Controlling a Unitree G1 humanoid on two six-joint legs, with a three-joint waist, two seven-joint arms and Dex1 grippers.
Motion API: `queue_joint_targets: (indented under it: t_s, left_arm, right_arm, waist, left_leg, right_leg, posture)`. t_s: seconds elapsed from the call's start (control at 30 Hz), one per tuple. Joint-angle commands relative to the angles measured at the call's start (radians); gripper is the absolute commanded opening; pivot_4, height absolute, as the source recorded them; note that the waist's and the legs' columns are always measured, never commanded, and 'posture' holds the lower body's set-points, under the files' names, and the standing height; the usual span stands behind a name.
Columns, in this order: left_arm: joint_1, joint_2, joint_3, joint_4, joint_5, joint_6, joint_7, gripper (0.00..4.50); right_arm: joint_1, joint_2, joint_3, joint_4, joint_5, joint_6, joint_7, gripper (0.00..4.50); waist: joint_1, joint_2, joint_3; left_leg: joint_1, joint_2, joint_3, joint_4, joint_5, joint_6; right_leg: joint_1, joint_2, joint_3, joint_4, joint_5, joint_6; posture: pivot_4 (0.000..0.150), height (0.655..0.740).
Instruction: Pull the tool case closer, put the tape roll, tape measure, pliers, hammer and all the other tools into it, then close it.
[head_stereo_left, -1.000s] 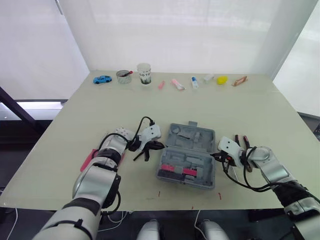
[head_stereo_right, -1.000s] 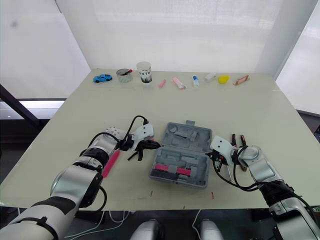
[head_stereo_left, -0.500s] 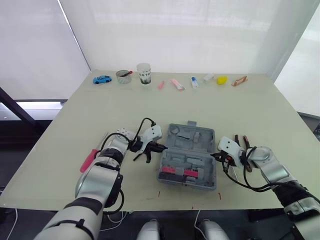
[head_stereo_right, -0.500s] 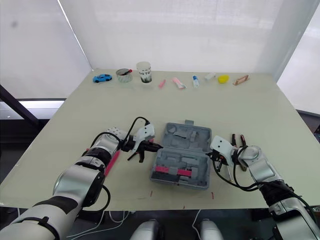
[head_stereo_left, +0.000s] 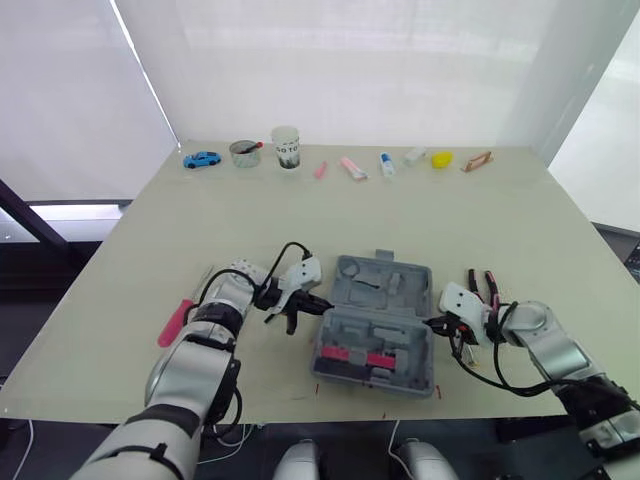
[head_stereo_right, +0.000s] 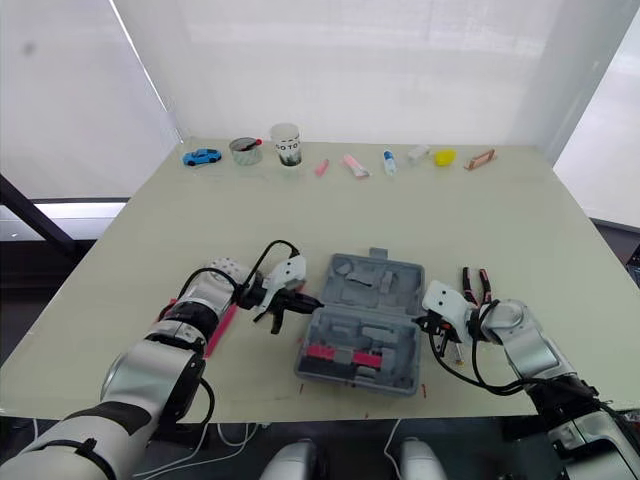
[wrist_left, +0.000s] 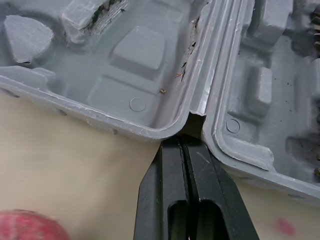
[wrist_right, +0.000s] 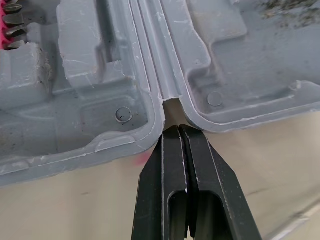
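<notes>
The grey tool case (head_stereo_left: 380, 325) lies open near the table's front edge, with a pink bit strip (head_stereo_left: 355, 357) in its near half. My left gripper (head_stereo_left: 318, 300) is shut, its tips pressed into the hinge notch on the case's left side (wrist_left: 187, 137). On the case's right side, my right gripper (head_stereo_left: 437, 322) is also shut, with its tips in that hinge notch (wrist_right: 175, 129). Red-and-black pliers (head_stereo_left: 482, 285) lie on the table just right of the case. A pink-handled tool (head_stereo_left: 178, 318) lies to the left, beside my left forearm.
Along the table's far edge stand a blue toy car (head_stereo_left: 202, 159), a metal bowl (head_stereo_left: 245, 152), a paper cup (head_stereo_left: 286, 146) and several small items (head_stereo_left: 385, 163). The table's front edge (head_stereo_left: 300, 400) runs close below the case.
The case has slid a little toward the front edge, and both shut grippers have moved with it at its hinge notches.
</notes>
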Motion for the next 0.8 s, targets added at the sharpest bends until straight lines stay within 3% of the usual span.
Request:
queue_joint_targets:
  t_s: [0.03, 0.43, 0.8]
  left_arm:
    - [0.049, -0.013, -0.016, -0.109, -0.035, 0.029, -0.054, 0.02]
    - [0.254, 0.031, -0.048, -0.499, -0.1, 0.214, -0.083, 0.02]
    - [0.368, 0.058, -0.065, -0.725, -0.149, 0.361, -0.044, 0.02]
  right_arm:
    - [0.003, 0.012, -0.007, -0.089, 0.039, 0.012, 0.015, 0.0]
    - [0.08, -0.008, -0.021, -0.174, 0.067, 0.05, 0.031, 0.0]
    - [0.133, -0.027, -0.041, -0.219, 0.083, 0.07, 0.024, 0.0]
  waist:
    - [0.0, 0.0, 0.0]
    - [0.002, 0.0, 0.0]
    - [0.003, 0.0, 0.0]
  left_leg:
    - [0.0, 0.0, 0.0, 0.0, 0.0, 0.0]
    - [0.0, 0.0, 0.0, 0.0, 0.0, 0.0]
    - [0.0, 0.0, -0.001, 0.001, 0.0, 0.0]
  right_leg:
    - [0.0, 0.0, 0.0, 0.0, 0.0, 0.0]
    - [0.0, 0.0, 0.0, 0.0, 0.0, 0.0]
    - [0.0, 0.0, 0.0, 0.001, 0.0, 0.0]
  posture:
    - [0.15, 0.74]
    - [0.15, 0.74]
    - [0.15, 0.74]
